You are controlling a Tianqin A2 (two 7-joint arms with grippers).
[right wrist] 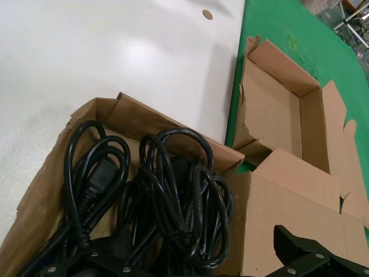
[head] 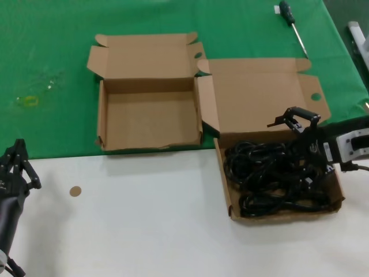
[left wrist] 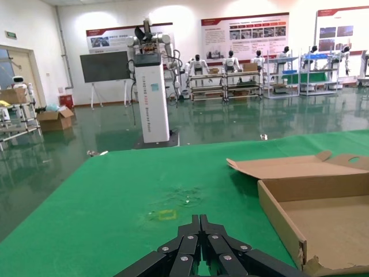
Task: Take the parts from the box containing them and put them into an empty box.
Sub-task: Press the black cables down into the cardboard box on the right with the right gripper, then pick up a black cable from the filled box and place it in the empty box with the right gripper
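Right gripper (head: 290,122), fingers spread, hovers over tangled black looped power cords (head: 277,176) filling the wider brown cardboard box (head: 228,190). Recommend descending onto one bundle only. Left gripper (head: 17,164), fingers pressed together, parked. Smaller brown cardboard box (head: 101,115) empty.

A: Black power cords (right wrist: 167,196) are heaped in loops inside the wider cardboard box (right wrist: 98,112), one chunky plug (right wrist: 98,182) lying among them.

B: And the right gripper (right wrist: 190,262)?

A: Right over those cords, fingers spread apart, one dark finger (right wrist: 302,254) against the box's lid side.

B: The smaller box (right wrist: 277,109)?

A: Just beyond the cord box, on green cloth (right wrist: 288,29), nothing inside.

B: That small brown disc (right wrist: 207,14)?

A: Well left of the cord box, on the white tabletop (right wrist: 115,52).
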